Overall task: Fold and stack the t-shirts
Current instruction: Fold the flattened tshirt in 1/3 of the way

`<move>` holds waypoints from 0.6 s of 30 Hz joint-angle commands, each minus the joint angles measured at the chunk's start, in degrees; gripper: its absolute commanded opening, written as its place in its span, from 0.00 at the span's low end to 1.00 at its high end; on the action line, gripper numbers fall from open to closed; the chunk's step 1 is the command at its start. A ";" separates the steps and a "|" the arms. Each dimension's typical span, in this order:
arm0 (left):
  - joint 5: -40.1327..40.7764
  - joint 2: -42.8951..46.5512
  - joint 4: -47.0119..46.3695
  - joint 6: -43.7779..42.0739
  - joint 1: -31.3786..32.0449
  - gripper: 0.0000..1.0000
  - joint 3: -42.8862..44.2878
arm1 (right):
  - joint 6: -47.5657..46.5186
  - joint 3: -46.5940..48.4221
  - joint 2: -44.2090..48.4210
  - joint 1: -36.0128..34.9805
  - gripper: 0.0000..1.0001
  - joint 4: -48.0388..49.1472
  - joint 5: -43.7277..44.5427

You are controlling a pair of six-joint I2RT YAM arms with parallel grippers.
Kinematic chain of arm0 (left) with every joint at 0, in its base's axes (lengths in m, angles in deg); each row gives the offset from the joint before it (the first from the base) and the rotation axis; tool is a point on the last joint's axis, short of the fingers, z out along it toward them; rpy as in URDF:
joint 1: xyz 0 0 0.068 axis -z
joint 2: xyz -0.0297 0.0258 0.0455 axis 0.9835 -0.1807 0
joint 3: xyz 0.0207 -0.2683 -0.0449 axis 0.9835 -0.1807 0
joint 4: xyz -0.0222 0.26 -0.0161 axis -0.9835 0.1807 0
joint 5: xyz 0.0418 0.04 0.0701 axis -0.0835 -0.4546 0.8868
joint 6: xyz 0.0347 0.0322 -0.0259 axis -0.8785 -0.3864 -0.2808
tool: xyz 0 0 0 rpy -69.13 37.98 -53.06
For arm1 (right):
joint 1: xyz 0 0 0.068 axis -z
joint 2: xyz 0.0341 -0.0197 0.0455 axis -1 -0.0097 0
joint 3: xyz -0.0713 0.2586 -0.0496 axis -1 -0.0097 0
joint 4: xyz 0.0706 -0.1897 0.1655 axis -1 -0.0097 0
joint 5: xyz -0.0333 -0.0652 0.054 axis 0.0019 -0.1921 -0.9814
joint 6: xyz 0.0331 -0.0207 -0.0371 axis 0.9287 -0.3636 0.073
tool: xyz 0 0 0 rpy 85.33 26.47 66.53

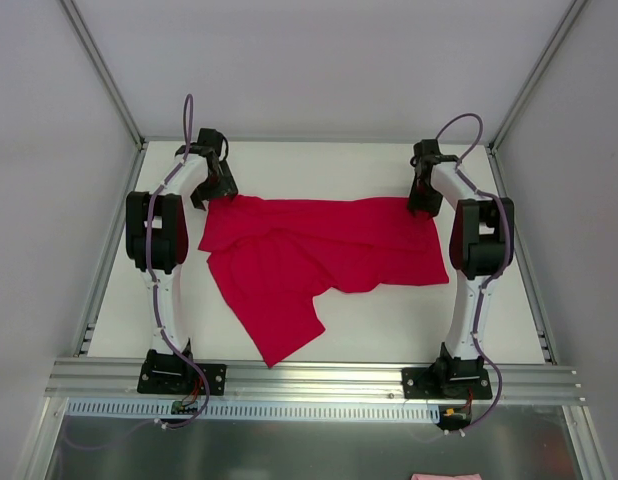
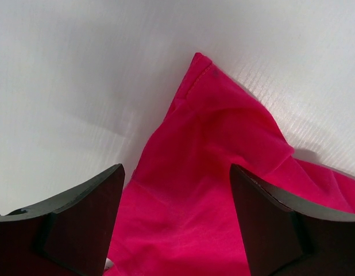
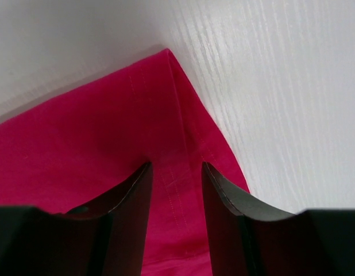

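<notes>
On the white table (image 1: 389, 320) lies one rumpled crimson t-shirt (image 1: 319, 250).

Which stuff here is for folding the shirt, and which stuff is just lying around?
For the job: the red t-shirt, lying rumpled on the white table; the left gripper, open over one far corner; the right gripper at the other.
Just lying about: a small pink thing at the near edge of the top view, off the table, too cut off to name.
</notes>
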 commanded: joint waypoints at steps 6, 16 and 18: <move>1.76 4.43 0.99 -0.93 0.35 0.76 0.13 | 0.33 5.09 -2.53 1.03 0.44 -1.76 -4.65; 2.29 4.87 1.34 -1.54 0.35 0.77 0.13 | -0.38 7.99 -4.29 1.74 0.04 -3.25 -7.99; 2.20 4.69 1.51 -1.46 0.35 0.78 0.22 | -0.29 8.52 -4.64 1.74 0.01 -3.69 -7.73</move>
